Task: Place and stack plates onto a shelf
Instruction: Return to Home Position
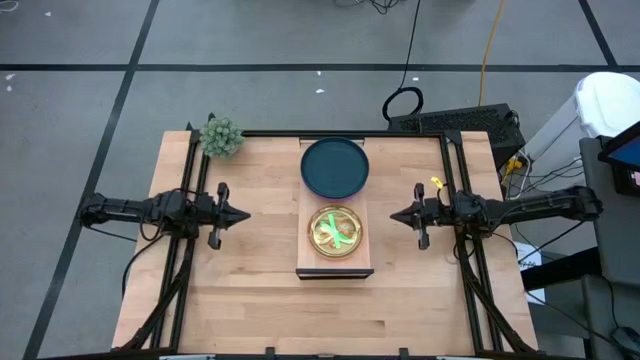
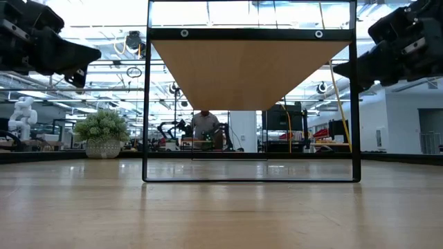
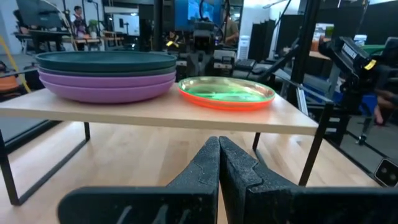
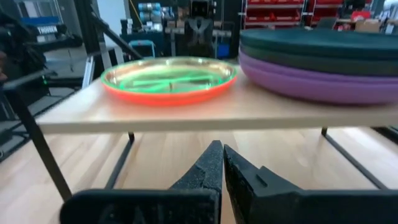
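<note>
the left end effector (image 1: pixel 243 213) hangs at 9 o'clock of the shelf (image 1: pixel 310 258), clenched shut, well apart from it with bare worktop (image 1: pixel 260 300) between. a small plant (image 1: pixel 221 136) stands at the worktop's 11 o'clock corner, away from both arms. on the shelf, the teal-over-purple plates (image 1: pixel 335 166) fill the 12 o'clock end, nearly as wide as the plank. the green-over-pink plates (image 1: pixel 337 231) sit just beside them toward 6 o'clock, inside the edges. the right end effector (image 1: pixel 393 214) hangs at 3 o'clock, fingers pressed together, with open worktop around it.
</note>
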`<state>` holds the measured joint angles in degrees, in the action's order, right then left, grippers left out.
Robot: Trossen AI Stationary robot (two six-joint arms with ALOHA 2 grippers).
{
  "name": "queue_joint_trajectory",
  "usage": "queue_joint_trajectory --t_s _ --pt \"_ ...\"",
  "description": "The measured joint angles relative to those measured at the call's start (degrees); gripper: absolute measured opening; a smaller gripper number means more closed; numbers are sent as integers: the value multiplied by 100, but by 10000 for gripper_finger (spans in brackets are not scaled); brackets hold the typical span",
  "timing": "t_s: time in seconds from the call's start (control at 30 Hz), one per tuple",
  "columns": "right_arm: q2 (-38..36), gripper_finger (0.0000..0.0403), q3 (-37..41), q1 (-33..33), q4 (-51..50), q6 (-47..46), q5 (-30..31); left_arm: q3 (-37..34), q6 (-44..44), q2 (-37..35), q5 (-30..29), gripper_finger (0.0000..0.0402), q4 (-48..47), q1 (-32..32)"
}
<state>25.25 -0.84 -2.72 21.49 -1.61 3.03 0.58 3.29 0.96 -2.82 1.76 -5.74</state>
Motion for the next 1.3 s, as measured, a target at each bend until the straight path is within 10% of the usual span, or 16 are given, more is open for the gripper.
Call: queue_joint_trajectory --t_s 1.3 --pt "-2509 0 0 9 -2027 665 -437 7 22 -38 51 3 -94 9"
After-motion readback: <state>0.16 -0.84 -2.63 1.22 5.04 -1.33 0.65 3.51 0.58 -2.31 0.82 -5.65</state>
